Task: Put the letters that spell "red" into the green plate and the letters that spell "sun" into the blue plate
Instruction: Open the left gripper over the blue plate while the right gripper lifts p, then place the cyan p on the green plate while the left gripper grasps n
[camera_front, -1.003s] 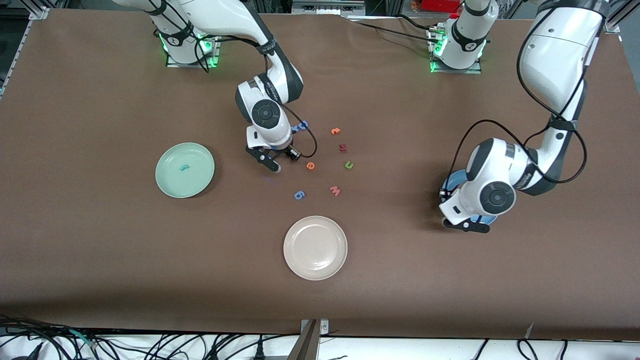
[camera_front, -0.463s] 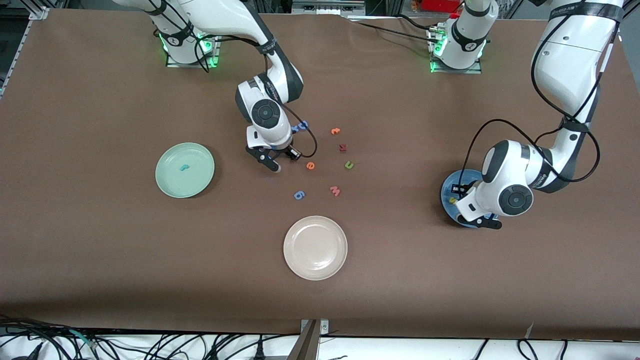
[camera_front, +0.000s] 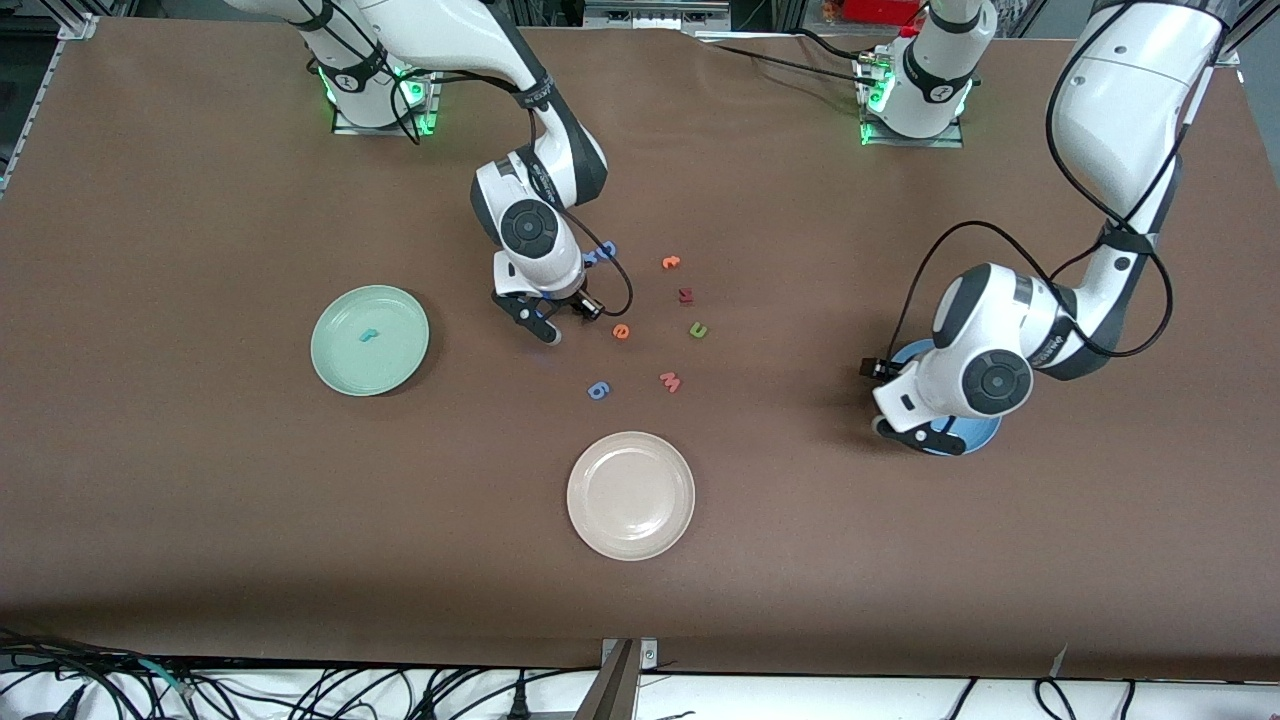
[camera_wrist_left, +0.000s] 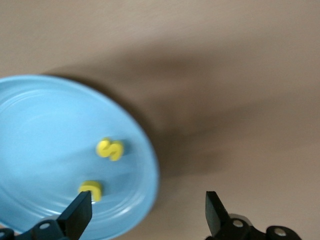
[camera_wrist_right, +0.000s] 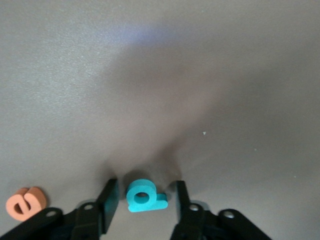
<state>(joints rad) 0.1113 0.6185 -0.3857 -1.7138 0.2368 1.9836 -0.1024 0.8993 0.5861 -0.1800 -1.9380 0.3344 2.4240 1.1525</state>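
Observation:
The green plate (camera_front: 345, 370) holds the teal "r" (camera_front: 368, 336). My right gripper (camera_front: 545, 328) is down at the table among the letters, open, a finger on each side of the teal-green "d" (camera_wrist_right: 144, 196) with a small gap at both; in its wrist view the gripper (camera_wrist_right: 145, 201) straddles the letter. The orange "e" (camera_front: 621, 331) lies just beside it, and the green "n" (camera_front: 698, 329) a little farther toward the left arm's end. My left gripper (camera_front: 925, 438) hangs open and empty over the rim of the blue plate (camera_wrist_left: 45, 115), which holds the yellow "s" (camera_wrist_left: 110, 149) and the yellow "u" (camera_wrist_left: 91, 190).
Around the right gripper lie a blue "D" (camera_front: 603, 250), a small orange letter (camera_front: 671, 262), a dark red letter (camera_front: 685, 295), a pink "w" (camera_front: 670, 381) and a small blue letter (camera_front: 598, 390). A beige plate (camera_front: 630, 495) sits nearer the front camera.
My left gripper has opened over the blue plate and swung out, then back toward the table's middle. The right gripper's fingers have narrowed slightly around the "d"; that arm has stayed put.

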